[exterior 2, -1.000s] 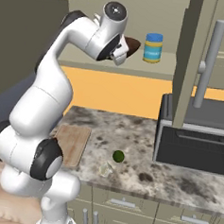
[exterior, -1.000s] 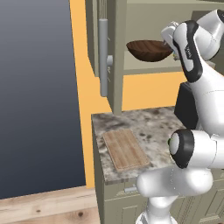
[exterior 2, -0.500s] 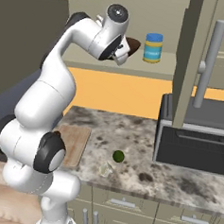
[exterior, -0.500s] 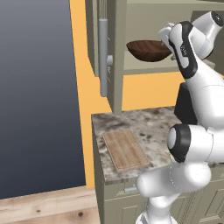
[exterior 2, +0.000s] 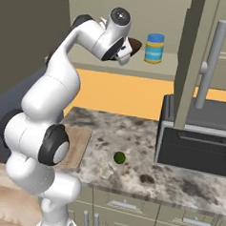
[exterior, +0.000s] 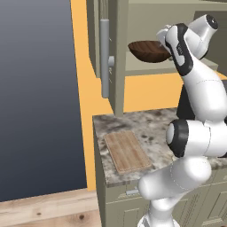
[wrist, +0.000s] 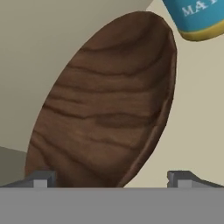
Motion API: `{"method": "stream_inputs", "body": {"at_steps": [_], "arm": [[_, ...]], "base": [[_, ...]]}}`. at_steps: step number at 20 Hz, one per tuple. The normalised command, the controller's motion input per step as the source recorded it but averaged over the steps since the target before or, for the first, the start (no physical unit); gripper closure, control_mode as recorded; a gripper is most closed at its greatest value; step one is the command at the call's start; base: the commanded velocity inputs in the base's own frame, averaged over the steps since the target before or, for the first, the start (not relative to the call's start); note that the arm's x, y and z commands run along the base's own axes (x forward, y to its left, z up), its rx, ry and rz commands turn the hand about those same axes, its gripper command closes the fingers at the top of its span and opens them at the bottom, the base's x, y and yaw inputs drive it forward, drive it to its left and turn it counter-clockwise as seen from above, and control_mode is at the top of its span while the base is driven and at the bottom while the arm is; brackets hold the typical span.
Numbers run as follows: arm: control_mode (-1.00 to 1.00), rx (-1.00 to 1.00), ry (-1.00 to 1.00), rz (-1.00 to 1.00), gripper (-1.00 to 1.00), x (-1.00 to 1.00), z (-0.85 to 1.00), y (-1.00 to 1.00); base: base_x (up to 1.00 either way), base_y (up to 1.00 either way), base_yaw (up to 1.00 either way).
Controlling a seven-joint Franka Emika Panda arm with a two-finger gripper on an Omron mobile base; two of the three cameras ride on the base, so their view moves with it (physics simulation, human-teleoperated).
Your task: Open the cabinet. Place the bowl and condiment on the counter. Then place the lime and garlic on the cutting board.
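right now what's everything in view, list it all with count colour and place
cabinet: one, olive-grey, on the wall, doors open
bowl: one, dark brown wood, on the cabinet shelf
condiment: one, blue with yellow band, on the shelf beside the bowl
counter: one, speckled grey-brown
cutting board: one, light brown, on the counter's left end
lime: one, dark green, on the counter
garlic: one, whitish, on the counter just in front of the lime
appliance: one, black, on the counter
gripper: one, open, at the bowl
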Motion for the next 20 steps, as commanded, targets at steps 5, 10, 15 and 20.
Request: {"method": "stream_inputs", "body": {"at_steps": [5, 10, 15, 20], "arm": [[-1.00, 0.00, 0.00, 0.00, -1.00, 0.22, -0.03, -0.02], [-1.00, 0.00, 0.00, 0.00, -1.00, 0.16, 0.00, -0.04], [-1.00, 0.00, 0.01, -0.01, 1.00, 0.00, 0.00, -0.06], [-1.00, 0.00, 0.00, 0.00, 1.00, 0.00, 0.00, 0.00]], "base": [[0.00, 0.00, 0.00], [0.00, 0.00, 0.00], [0.00, 0.00, 0.00], [0.00, 0.00, 0.00]]}}
